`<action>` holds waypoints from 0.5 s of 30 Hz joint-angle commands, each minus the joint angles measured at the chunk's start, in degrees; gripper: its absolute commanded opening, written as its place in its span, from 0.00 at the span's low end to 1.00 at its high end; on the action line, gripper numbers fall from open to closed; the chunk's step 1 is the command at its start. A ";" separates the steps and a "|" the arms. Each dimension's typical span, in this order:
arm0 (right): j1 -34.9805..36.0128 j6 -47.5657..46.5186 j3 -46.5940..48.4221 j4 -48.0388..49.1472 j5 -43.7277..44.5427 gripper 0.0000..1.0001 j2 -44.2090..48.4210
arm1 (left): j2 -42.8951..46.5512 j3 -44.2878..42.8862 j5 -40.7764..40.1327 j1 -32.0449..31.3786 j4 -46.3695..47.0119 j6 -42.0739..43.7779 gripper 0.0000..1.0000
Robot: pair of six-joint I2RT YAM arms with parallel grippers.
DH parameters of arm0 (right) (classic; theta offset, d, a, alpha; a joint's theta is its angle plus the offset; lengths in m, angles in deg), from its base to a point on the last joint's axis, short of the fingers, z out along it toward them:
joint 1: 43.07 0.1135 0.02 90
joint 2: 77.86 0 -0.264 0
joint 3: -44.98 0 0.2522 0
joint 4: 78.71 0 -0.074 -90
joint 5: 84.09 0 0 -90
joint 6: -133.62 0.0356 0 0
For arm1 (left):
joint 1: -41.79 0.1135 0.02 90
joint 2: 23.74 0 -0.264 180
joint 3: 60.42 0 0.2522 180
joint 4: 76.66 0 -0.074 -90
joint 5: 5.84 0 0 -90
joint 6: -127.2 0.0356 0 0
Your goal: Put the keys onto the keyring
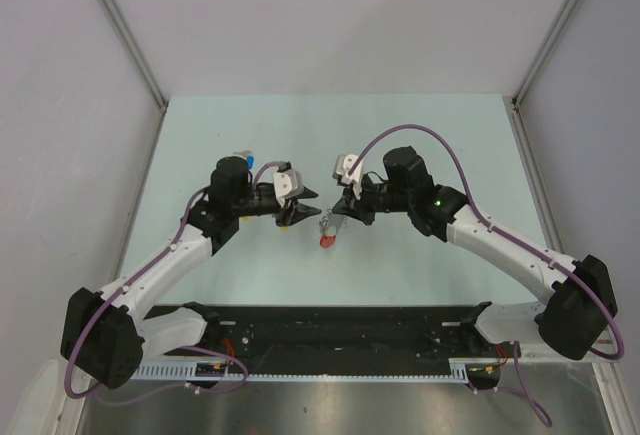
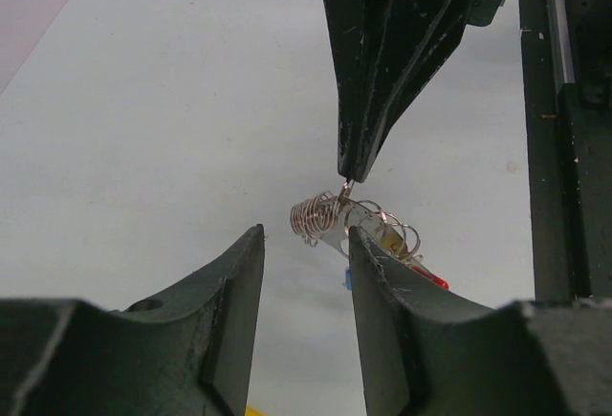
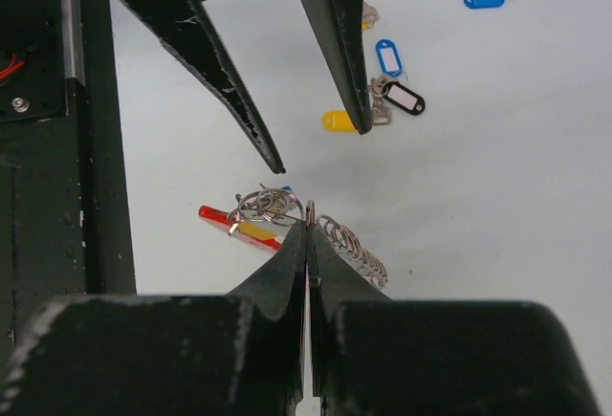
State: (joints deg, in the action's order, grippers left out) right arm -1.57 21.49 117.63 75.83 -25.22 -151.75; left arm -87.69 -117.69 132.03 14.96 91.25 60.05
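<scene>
Pinching the keyring point(image 3: 349, 244) by one thin metal link, the right gripper point(image 3: 308, 220) is dangling it before the spread left gripper point(image 3: 320, 148), where a nudge could be slipping it free, while the keys point(image 3: 404, 98) are lying apart on the table point(image 3: 497, 196).

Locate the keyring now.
Top view, table centre: the keyring is between both grippers, its metal links pinched by the right gripper, with the open left gripper just left of it.

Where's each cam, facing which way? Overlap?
Top external: above, behind the robot, looking down on the table; left arm, right arm meet over the keyring.
Left wrist: faces the right jaws, shut on the keyring; own jaws open, foreground.
Right wrist: faces the open left jaws, loose keys beyond; own jaws shut.
Shared: both wrists see the keyring.
</scene>
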 commanded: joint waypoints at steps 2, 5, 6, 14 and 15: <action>-0.01 -0.19 0.52 4.06 -3.49 0.00 2.17 | 0.84 -0.18 1.78 -0.76 2.55 -0.62 0.44; 0.08 0.16 0.43 4.14 -3.49 0.00 2.26 | 0.84 -0.26 1.34 -1.73 1.59 0.00 0.43; 0.08 0.42 0.43 4.15 -3.58 0.00 2.26 | 0.84 -0.26 1.08 -1.91 1.32 0.26 0.43; 0.87 1.56 0.52 4.85 -3.84 0.00 2.26 | 0.57 -0.53 -2.26 -4.54 -0.53 1.93 0.38; 0.95 1.65 0.43 4.85 -3.85 0.00 2.26 | 0.57 -0.53 -2.78 -4.72 -0.70 2.19 0.37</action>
State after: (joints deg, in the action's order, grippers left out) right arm -1.22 22.38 117.63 76.83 -27.74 -151.55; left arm -87.69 -117.69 130.77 11.31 91.40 60.22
